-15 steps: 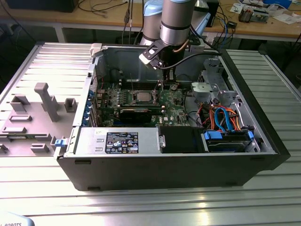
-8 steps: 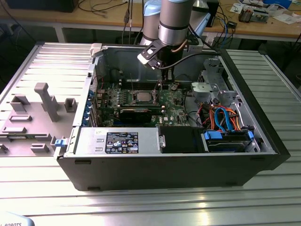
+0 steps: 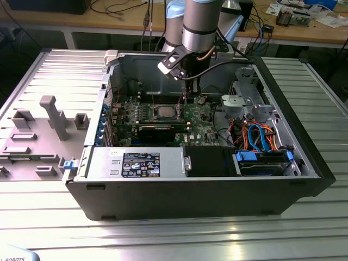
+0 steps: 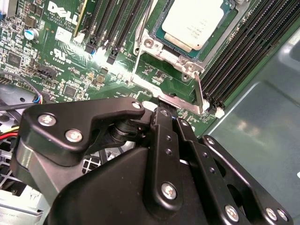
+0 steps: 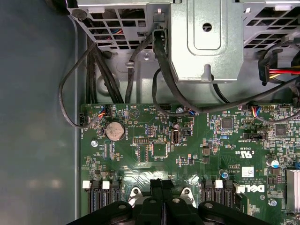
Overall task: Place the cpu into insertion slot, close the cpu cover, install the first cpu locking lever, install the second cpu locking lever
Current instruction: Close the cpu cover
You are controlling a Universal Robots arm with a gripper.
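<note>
The cpu (image 4: 197, 21) lies flat in the insertion slot (image 4: 148, 43), its silver-grey top facing up; in the exterior view the cpu (image 3: 166, 112) sits mid-board inside the open computer case. The cpu cover (image 4: 168, 91) stands raised off the socket, and green board shows through its window. My gripper (image 4: 171, 115) has its black fingers shut together, tips right at the cover's free edge. In the first wrist view the gripper (image 5: 162, 183) hangs over the green board. In the exterior view the gripper (image 3: 186, 97) is just to the right of the chip. A thin lever rod (image 4: 144, 23) runs beside the socket.
Black memory slots (image 4: 243, 51) flank the socket. A metal drive cage (image 5: 201, 42) with black cables stands past the board's edge. The power supply (image 3: 125, 163) and a drive bay with blue cables (image 3: 261, 141) line the case front. A grey fixture plate (image 3: 43, 125) lies outside the case.
</note>
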